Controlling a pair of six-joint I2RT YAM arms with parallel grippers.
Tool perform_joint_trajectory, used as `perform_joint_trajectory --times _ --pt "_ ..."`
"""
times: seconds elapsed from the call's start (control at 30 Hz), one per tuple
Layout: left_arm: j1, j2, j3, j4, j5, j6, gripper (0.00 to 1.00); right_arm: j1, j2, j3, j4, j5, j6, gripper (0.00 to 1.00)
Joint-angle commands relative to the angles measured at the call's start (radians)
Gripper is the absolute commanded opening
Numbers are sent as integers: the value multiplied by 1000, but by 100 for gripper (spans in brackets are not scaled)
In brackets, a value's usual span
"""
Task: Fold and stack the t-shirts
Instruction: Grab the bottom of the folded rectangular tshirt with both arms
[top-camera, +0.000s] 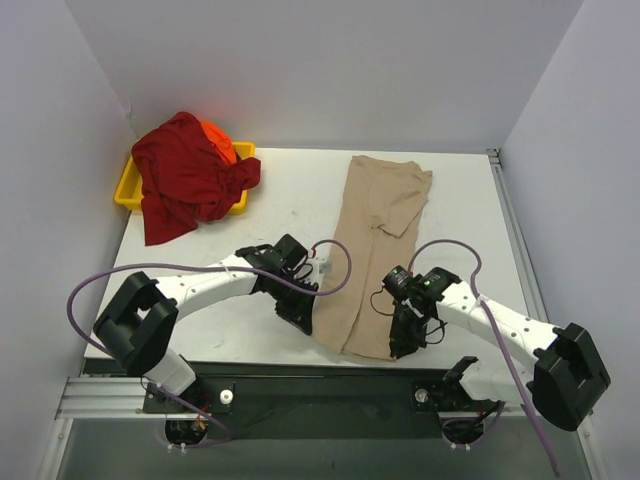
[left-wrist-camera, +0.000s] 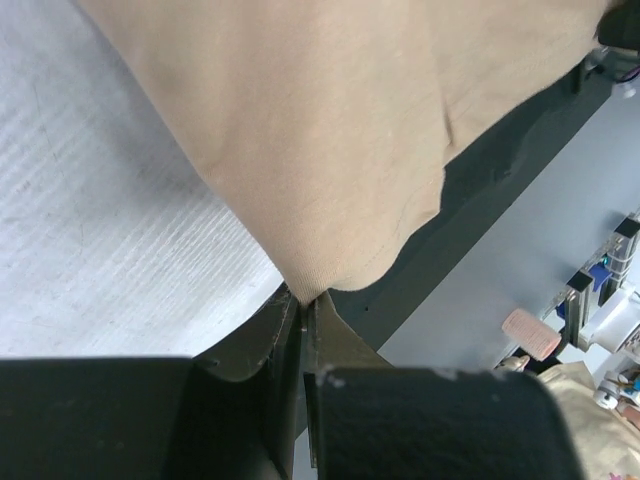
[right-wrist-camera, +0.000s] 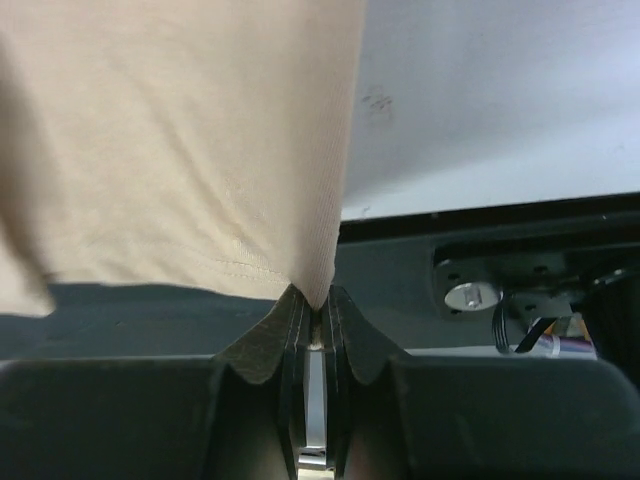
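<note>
Left gripper (left-wrist-camera: 305, 298) and right gripper (right-wrist-camera: 315, 300) each pinch a hem corner of the seemingly part-folded tan shirt (top-camera: 375, 250), while the red shirt (top-camera: 185, 180) and orange shirt (top-camera: 218, 137) lie unfolded beyond them.

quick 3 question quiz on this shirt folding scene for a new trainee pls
1. True or false: the left tool and the right tool each pinch a near corner of the tan shirt.
2. Where does the red shirt lie? A) draped over the yellow tray B) folded in a neat stack C) under the tan shirt
3. What peeks out behind the red shirt?
Key: 1 true; 2 A; 3 orange shirt.
</note>
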Motion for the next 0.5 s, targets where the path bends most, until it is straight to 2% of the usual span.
perform_joint_trajectory --times 0.0,0.2,0.47 --pt "-4 -30 92 -34 -14 6 0 2 -38 88 -174 72 16 0" --pt "13 18 199 -38 -42 12 0 -39 -2 228 -248 164 -33 0" --pt "56 185 422 -61 -36 50 0 -226 118 363 -242 206 -192 0"
